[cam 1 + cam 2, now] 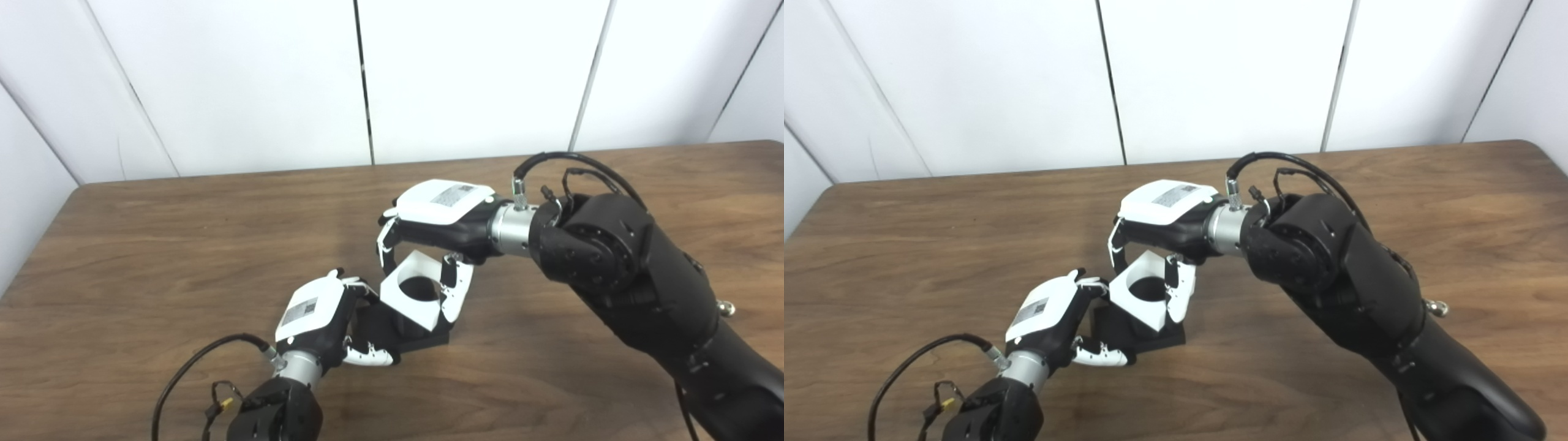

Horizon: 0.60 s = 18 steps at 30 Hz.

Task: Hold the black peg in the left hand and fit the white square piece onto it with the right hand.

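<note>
I'm gripping the black peg (422, 334) with my left robot hand (318, 318), fingers closed around its near-left side; its base is resting on the tabletop (153, 257), near the centre, so the holding half of the task is looking done; my right robot hand (438, 223) is coming in from the far right, fingers (387, 242) wrapped on the far-left edge of the white square piece (422, 291) and thumb on its right edge, so it's closed on that piece, not open; the piece is sitting tilted directly over the peg base, round hole facing up towards the camera; something dark is showing inside the hole, but I can't tell whether that's the peg already entering or just shadow; my read: both grasps done, alignment roughly there, seating not finished, since the piece is still canted rather than flat on the base; what's left, I judge: levelling the piece, pushing it down until flush, then letting go with the right; my left fingertips are sitting just beside the piece's near-left corner, possibly touching; that could be getting in the way on the push-down.
</note>
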Tool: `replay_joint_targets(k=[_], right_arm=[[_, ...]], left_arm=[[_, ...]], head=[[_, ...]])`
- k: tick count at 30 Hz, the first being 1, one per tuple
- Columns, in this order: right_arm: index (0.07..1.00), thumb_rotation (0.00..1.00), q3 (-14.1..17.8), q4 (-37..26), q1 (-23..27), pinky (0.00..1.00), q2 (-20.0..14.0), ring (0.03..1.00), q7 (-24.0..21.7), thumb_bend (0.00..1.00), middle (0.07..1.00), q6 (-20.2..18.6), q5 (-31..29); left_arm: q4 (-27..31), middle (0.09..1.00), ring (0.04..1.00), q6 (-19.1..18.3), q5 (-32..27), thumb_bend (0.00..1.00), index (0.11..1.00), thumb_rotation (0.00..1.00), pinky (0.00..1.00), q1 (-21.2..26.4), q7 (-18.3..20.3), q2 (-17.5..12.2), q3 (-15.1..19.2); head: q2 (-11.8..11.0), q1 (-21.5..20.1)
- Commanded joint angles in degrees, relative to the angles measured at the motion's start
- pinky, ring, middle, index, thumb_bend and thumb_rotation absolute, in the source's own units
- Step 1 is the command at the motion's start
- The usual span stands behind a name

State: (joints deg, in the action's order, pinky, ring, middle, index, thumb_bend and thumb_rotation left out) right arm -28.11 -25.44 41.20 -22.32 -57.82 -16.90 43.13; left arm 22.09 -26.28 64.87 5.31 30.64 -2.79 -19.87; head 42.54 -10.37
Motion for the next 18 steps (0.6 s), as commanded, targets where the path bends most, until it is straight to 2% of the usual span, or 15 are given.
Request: replay_joint_targets(k=[1, 7, 18], right_arm=[[0.483, 0.13, 0.83, 0.01, 1.73, 1.0, 0.48, 0.93, 2.39, 0.52, 0.796, 1.76, 0.61], [0.483, 0.13, 1.02, 1.46, 1.47, 1.0, 0.67, 0.925, 3.8, 0.52, 0.791, 3.73, 0.87], [0.484, 0.13, 0.39, 1.14, 1.3, 1.0, 1.46, 0.926, 3.53, 0.52, 0.793, 3.83, 1.27]], left_arm=[[-0.68, 0.882, 1.0, -0.51, 1.5, 0.51, 0.485, 0.06, 1.0, -0.61, 2.45, -0.45, -0.38], [-0.44, 0.88, 1.0, -0.46, 1.11, 0.51, 0.486, 0.06, 1.0, -0.89, 2.42, -0.29, -0.09], [-0.33, 0.88, 1.0, -0.46, 2.08, 0.51, 0.486, 0.06, 1.0, -0.58, 3.0, -0.06, -0.41]], head=[[0.06, 0.0], [0.11, 0.15], [0.53, 0.26]])
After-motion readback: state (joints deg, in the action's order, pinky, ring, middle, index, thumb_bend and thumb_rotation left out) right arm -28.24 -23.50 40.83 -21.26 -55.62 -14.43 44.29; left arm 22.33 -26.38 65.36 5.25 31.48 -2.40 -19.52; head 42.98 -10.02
